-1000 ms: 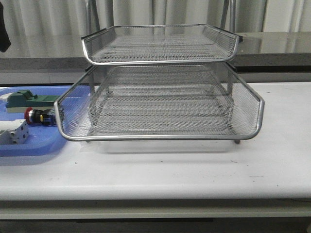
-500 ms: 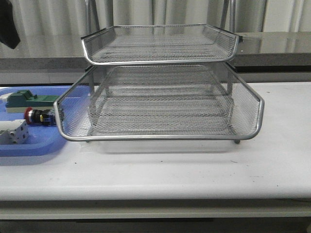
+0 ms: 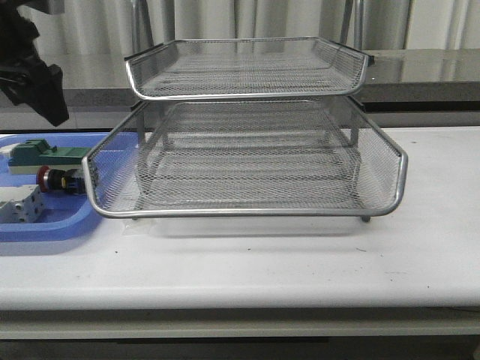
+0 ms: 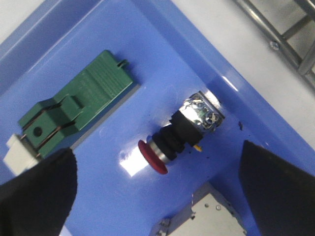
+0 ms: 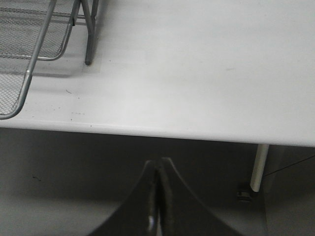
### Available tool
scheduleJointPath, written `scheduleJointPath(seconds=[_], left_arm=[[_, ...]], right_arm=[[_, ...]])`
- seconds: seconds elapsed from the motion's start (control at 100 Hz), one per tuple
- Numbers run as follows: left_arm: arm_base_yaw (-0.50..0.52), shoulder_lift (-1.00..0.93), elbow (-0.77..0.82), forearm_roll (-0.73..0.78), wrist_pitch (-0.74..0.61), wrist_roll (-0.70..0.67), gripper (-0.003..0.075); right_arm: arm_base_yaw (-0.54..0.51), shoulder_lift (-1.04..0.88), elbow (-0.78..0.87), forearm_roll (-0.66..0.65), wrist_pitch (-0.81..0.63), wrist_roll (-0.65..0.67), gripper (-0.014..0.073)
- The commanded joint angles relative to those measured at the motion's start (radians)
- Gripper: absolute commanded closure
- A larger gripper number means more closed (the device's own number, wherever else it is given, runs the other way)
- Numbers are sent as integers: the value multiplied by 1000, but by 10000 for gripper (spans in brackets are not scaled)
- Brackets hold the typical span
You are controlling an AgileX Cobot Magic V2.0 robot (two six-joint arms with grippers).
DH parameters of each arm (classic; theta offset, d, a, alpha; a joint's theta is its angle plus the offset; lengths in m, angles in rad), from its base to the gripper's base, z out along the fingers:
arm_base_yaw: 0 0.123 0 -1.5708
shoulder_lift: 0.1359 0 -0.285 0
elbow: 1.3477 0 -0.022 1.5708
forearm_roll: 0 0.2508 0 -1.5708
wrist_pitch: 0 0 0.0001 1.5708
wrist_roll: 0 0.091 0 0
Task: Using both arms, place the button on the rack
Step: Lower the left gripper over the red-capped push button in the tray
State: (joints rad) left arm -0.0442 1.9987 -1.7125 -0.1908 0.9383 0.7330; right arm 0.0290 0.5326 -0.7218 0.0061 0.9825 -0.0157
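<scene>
White table (image 3: 420, 247) carried the rack (image 3: 247, 161), silver mesh trays stacked, the lowest drawn forward; trays held nothing visible. One wire leg and tray corner showed in the right wrist view (image 5: 29, 44), near the table's front edge. Blue tray (image 3: 45, 225) sat just beside the rack's left side. Left arm (image 3: 30, 67) hung above the blue tray, black bulk at the upper left of the front view. In the tray: green block (image 4: 74, 105), white terminal block (image 3: 21, 205), and between them the button (image 4: 179, 135), lying on its side, red cap pointing away from the rack. Left gripper (image 4: 157, 196) was spread wide above the button, fingers (image 4: 37, 191) either side, touching nothing. Right gripper (image 5: 156, 196) hung out past the table's front edge, above table height, fingers pressed together, holding nothing.
</scene>
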Motion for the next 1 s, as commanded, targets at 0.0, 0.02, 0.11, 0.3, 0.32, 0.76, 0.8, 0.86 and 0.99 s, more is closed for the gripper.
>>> scheduleJointPath(seconds=[0.0,0.02,0.11,0.3,0.32,0.76,0.8,0.86,0.99], left_arm=[[-3,-5,-78,-55,21,86,85],[-3,5,-87,-58,26,98,85],[-3,46,-110,-61,49,139,85],[-3,96,-114,-61,61,202,85],[-5,101,-114,-61,61,207,85],[-45,162,-114,-59,24,300,85],[-45,164,-114,-59,13,307,85],[-45,169,-114,-57,4,308,85],[-45,179,-114,-49,4,317,85]], right_arm=[[0,3,-33,-6,-52,-1,662],[0,3,-33,-6,-52,-1,662],[0,3,-33,-6,-52,-1,662],[0,3,-33,-6,-52,-1,662],[0,3,-33,-6,-52,-1,662],[0,3,-33,-6,-51,-1,662],[0,3,-33,-6,-51,-1,662],[0,3,-33,-6,-51,-1,662],[0,3,-33,-6,-51,-1,662]])
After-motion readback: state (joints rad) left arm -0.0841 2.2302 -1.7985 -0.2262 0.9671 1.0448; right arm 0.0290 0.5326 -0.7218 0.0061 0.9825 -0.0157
